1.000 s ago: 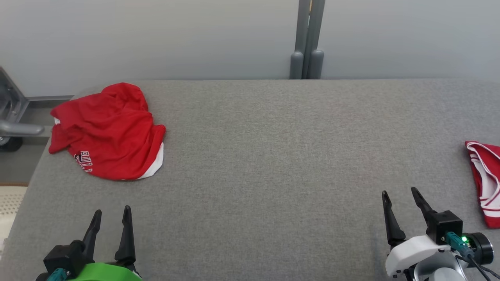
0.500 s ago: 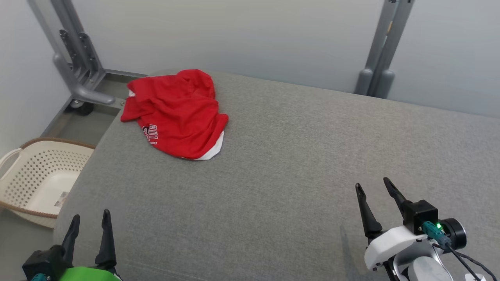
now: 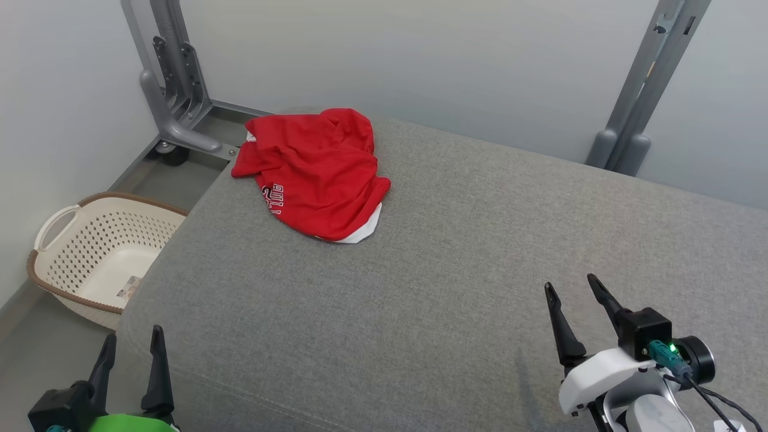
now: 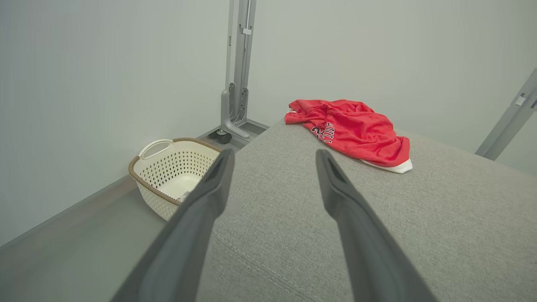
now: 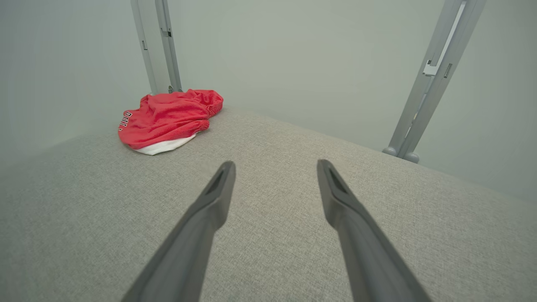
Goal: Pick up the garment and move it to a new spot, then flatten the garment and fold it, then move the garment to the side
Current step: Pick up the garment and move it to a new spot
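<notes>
Upholstery of coarse grey weave covers the broad padded surface (image 3: 420,270), whose near edge is rounded and carries a stitched seam. The garment (image 3: 312,174) lies in the upper left-centre of the head view, bunched into a soft, rumpled heap near the far left corner of that surface. It is bright red with white block lettering on one fold and a white band along its lower edge. In the right wrist view the garment (image 5: 165,119) sits in the upper left and shows a gathered, puckered hem.

The left gripper (image 3: 133,333) is at the lower left of the head view, over the near left corner of the padding. Its two long, dark, tapering fingers are spread apart with nothing between them. They rise from a black block on a glossy green shell. The right gripper (image 3: 569,282) is at the lower right, its fingers likewise splayed and empty. It has a smooth white housing with a lit green lamp and a dark cable. Both grippers are well apart from the garment.

On the floor at the left edge stands a cream plastic basket (image 3: 96,240), oval, pierced with rows of small holes, with a brown rim and a loop handle. Grey metal uprights (image 3: 174,78) stand against the pale wall.
</notes>
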Controlling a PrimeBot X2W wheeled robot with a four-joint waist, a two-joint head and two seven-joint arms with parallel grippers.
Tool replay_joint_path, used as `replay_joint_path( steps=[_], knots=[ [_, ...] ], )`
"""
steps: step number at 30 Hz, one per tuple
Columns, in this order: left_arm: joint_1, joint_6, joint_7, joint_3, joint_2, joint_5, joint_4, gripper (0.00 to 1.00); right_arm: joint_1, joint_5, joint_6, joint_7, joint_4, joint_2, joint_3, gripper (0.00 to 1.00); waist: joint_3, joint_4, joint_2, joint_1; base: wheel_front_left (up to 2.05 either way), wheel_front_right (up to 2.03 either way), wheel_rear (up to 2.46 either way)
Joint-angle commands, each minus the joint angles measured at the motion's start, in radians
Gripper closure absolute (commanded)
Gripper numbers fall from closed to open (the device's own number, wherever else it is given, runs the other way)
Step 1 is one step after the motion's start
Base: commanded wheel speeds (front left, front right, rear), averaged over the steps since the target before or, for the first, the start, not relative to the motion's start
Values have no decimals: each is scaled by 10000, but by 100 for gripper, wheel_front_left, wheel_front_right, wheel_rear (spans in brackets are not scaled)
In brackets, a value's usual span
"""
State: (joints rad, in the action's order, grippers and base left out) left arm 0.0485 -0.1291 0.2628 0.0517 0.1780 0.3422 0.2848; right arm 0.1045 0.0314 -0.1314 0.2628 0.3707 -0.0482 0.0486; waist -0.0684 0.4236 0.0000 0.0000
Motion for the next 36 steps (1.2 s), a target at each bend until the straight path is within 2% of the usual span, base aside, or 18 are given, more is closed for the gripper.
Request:
replay_joint_path(
  steps=[1, 8, 14, 19, 25, 30, 36],
  knots=[
    [-150, -26, 18, -55, 11, -6, -49, 0, 78, -111, 14, 27, -59, -43, -76, 0, 187, -155, 0, 0, 0, 0, 0],
    [-1697, -27, -18, -752, -64, 296, 571, 0, 857, -735, 14, 27, -517, -237, -434, 0, 1891, -584, 0, 0, 0, 0, 0],
    [-4604, -27, -448, -1707, -86, 873, 1598, 0, 2243, -1161, 14, -218, -1309, -887, -350, 0, 4230, -1049, 0, 0, 0, 0, 0],
    [-6980, -25, -843, -2658, 222, 1461, 2828, 0, 3200, -1292, 14, -619, -2147, -1336, -169, 0, 5716, -1570, 0, 0, 0, 0, 0],
    [-8951, -8, -1051, -3458, 757, 1909, 4674, 0, 3415, -1236, 14, -813, -2751, -1548, -71, 0, 6424, -2214, 0, 0, 0, 0, 0],
    [-9990, -8, -1539, -4257, 847, 2149, 5663, 0, 3126, -1183, 14, -847, -3072, -1582, -384, 0, 6625, -2559, 0, 0, 0, 0, 0],
    [-10609, -7, -2191, -4739, 885, 2401, 6705, 0, 3058, -1195, 14, -901, -3358, -1508, -431, 0, 6835, -2814, 0, 0, 0, 0, 0]
  ],
)
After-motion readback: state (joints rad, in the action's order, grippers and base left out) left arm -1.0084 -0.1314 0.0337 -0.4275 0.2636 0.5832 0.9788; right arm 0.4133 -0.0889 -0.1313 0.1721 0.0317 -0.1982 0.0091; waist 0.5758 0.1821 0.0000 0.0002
